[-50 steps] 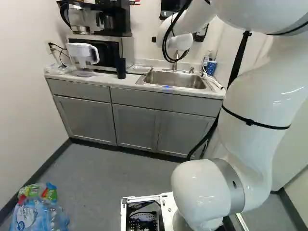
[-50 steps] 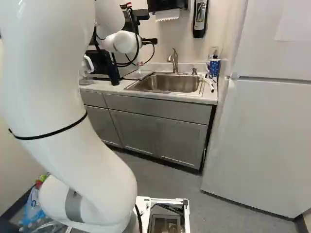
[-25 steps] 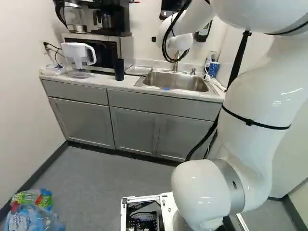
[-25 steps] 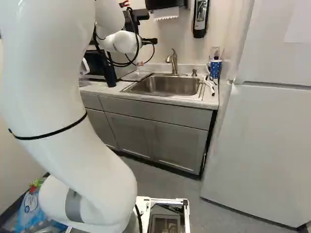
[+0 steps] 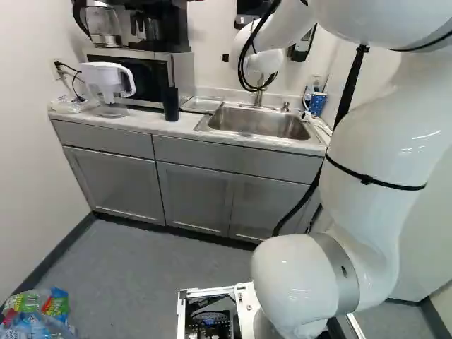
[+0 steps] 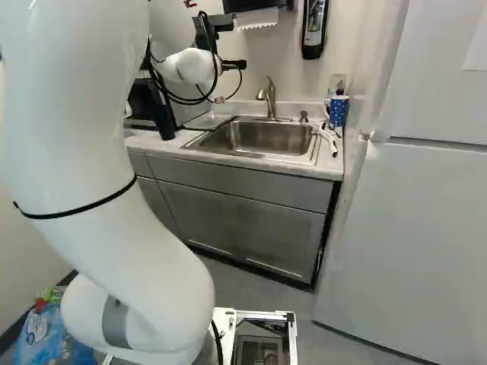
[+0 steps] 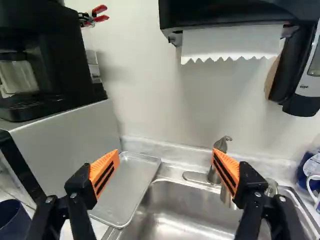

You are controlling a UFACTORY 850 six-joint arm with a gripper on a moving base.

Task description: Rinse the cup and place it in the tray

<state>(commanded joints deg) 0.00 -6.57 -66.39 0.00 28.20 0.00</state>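
The arm reaches ahead, fingers (orange-padded) apart.

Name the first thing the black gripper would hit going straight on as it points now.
The gripper would most likely meet the white wall, below the black paper towel dispenser and above the steel sink; depth is hard to judge.

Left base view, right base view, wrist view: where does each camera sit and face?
Left base: behind the arm, to its left, facing the sink; arm at right.
Right base: behind, to its right, facing sink and fridge; arm at left.
Wrist: on the wrist, along the open gripper toward the tray; fingers show.
Both base views share the sink.
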